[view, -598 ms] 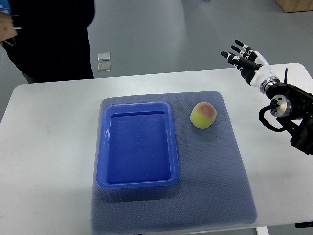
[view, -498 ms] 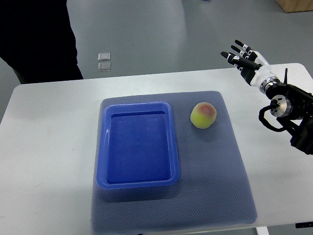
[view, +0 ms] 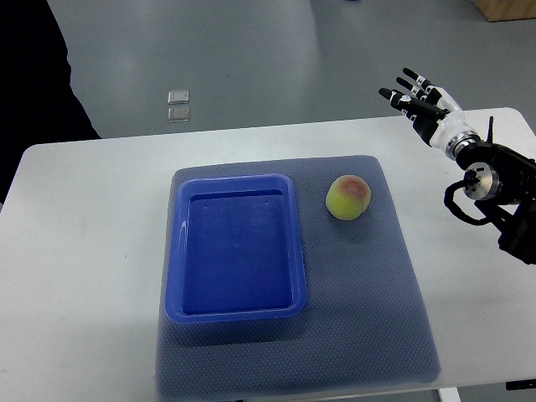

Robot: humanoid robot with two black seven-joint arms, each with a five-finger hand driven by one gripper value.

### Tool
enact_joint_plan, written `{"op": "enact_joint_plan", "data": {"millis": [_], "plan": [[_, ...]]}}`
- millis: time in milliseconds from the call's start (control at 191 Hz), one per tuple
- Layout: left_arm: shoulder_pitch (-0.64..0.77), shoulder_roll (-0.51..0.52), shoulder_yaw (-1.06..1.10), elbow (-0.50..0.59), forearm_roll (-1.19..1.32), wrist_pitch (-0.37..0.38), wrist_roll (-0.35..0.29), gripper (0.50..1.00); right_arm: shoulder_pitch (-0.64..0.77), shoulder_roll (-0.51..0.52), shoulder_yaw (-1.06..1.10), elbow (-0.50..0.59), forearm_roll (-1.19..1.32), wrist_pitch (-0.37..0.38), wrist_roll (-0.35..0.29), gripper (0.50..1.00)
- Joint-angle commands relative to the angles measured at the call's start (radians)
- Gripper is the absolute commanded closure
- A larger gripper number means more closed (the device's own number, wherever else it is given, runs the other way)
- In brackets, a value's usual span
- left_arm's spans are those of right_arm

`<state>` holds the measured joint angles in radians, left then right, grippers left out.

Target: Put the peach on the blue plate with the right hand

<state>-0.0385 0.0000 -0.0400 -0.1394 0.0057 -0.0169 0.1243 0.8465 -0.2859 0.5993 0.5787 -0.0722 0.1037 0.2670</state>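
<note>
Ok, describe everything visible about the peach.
The peach is round and yellow-green with a red blush on its upper right side. It looks whole, with matte skin. It sits on the grey-blue textured mat, just right of the blue plate and apart from its rim. Nothing grips it; the right hand is well off to its upper right.

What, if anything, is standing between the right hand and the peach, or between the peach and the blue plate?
Nothing visible. The right hand hovers open over the table's far right corner, with only bare table and mat between it and the peach. The blue plate lies empty just left of the peach.
</note>
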Motion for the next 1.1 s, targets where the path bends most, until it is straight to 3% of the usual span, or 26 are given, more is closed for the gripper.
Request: {"op": "enact_joint_plan", "data": {"millis": [0, 199, 1096], "plan": [[0.000, 0.000, 0.000, -0.002, 0.000, 0.000, 0.000, 0.500, 0.000, -0.001, -0.003, -0.002, -0.003, 0.030, 0.000, 0.570], [0.000, 0.000, 0.000, 0.006, 0.000, 0.000, 0.000, 0.500, 0.000, -0.027, -0.001, -0.005, -0.004, 0.105, 0.000, 0.570], [0.000, 0.000, 0.000, 0.003, 0.000, 0.000, 0.000, 0.500, -0.009, -0.016, 0.002, -0.030, 0.000, 0.109, 0.001, 0.570]]}}
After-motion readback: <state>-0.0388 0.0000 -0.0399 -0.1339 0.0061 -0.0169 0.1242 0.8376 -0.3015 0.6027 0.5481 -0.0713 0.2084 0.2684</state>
